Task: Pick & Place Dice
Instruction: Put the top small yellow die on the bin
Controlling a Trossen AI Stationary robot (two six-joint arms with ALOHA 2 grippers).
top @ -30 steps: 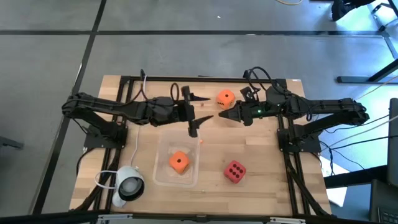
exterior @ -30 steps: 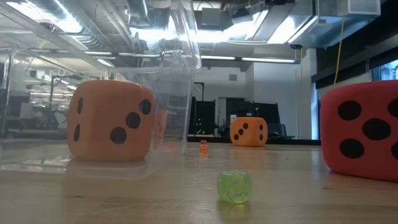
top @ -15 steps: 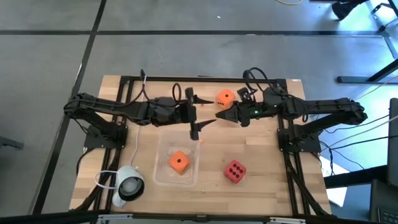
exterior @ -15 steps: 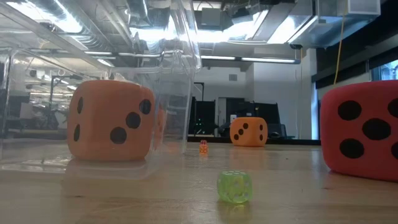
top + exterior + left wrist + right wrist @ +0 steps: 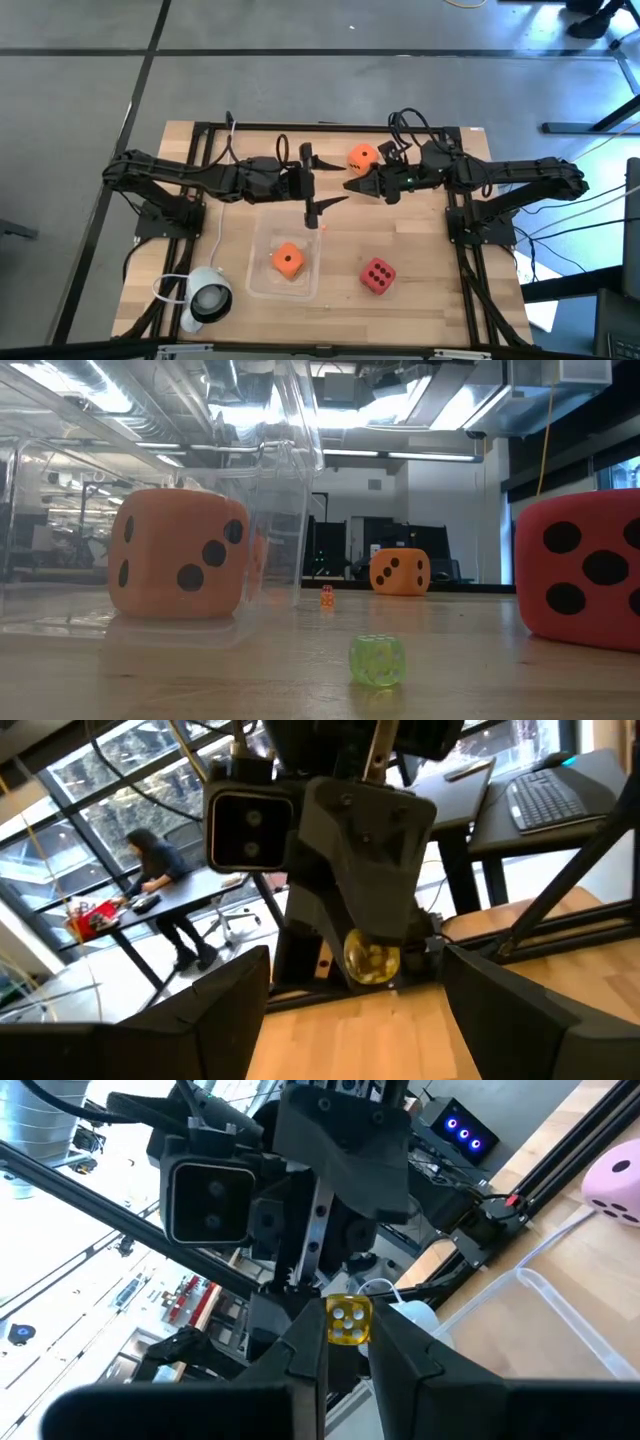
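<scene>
We see the right gripper (image 5: 340, 1342) clenched on a small yellow die (image 5: 348, 1320), edged nearer the released left gripper (image 5: 312, 182) mid-table (handover seems imminent).

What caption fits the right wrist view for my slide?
Right claw pinches a small yellow die, facing the left arm; a clear tray and pink die lie beside.

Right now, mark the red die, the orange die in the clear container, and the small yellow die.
red die (image 5: 377, 275), high view, top face.
orange die (image 5: 288, 260), high view, top face.
small yellow die (image 5: 348, 1321), right wrist view, pip face.
</scene>
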